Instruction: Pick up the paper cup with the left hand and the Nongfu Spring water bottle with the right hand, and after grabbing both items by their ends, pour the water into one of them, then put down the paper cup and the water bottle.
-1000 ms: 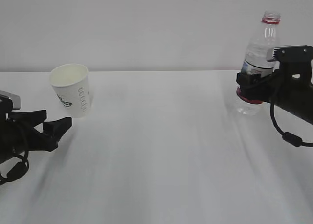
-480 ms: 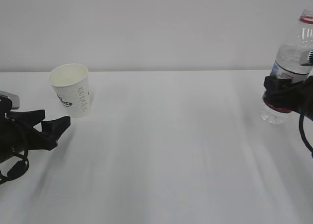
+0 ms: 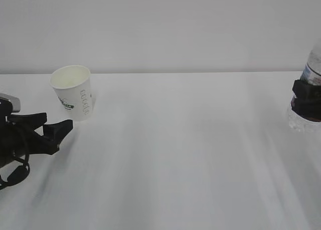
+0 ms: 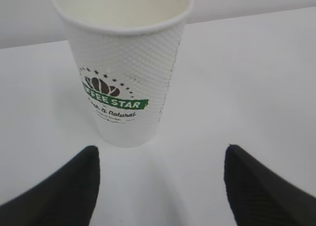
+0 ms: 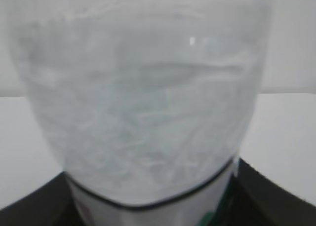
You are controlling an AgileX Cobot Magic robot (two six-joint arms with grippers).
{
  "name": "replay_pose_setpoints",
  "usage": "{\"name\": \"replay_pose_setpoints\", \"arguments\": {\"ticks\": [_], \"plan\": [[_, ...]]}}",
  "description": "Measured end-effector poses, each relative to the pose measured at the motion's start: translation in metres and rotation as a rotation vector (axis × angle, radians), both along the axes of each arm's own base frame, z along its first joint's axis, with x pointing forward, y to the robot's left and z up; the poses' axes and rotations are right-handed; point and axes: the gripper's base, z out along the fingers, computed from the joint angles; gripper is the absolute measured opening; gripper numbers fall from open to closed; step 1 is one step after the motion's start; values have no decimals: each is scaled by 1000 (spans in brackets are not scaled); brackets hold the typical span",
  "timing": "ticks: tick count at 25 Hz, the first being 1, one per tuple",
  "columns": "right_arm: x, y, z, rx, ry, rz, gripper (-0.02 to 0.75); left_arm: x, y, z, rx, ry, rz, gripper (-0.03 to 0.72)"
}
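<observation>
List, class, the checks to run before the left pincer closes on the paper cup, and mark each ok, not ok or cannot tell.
1. Paper cup standing upright on the table: ok.
2. Left pincer open, jaws wider than the cup: ok.
3. Cup between the jaws: not ok, it stands ahead of the tips.
4. Right pincer gripping the water bottle: ok.
5. Water in the cup: cannot tell.
</observation>
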Motion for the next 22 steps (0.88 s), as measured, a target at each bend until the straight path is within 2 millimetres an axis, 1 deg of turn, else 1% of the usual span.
{"name": "replay_pose_setpoints", "arguments": {"ticks": [3,9,19,22], "plan": [[-1,0,2,-1,-9,0,459,0,0,0,1,0,-6,577],[-2,0,0,-1,14,0,459,-1,-3,0,4,-1,-37,577],[-2,0,0,-1,14,0,459,-1,-3,0,4,-1,-37,578],[-2,0,0,-1,14,0,459,0,0,0,0,0,-2,598]]}}
